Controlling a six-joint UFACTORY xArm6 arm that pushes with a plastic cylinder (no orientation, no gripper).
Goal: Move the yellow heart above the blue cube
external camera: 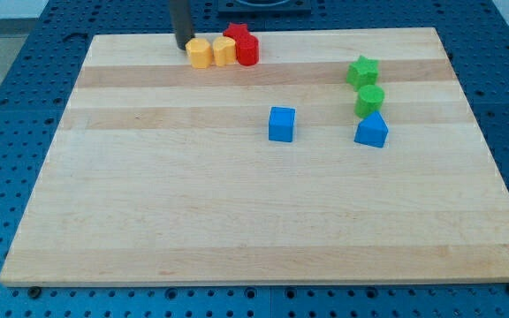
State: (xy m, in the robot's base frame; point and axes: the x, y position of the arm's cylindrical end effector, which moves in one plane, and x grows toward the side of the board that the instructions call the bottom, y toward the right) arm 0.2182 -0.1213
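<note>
The blue cube point(281, 124) sits near the middle of the wooden board point(237, 221). At the view's top, two yellow blocks lie side by side: one point(201, 53) on the left and one point(224, 50) on the right; the right one is the heart. Two red blocks touch them on the right: a star-like one point(235, 34) behind and a rounder one point(248, 50) in front. My tip point(184, 46) stands just left of the left yellow block, touching or nearly touching it, far up and left of the blue cube.
A green star point(362, 71), a green rounded block point(369, 100) and a blue pointed block point(372, 131) stand in a column at the view's right. The board's top edge runs close behind the yellow and red cluster.
</note>
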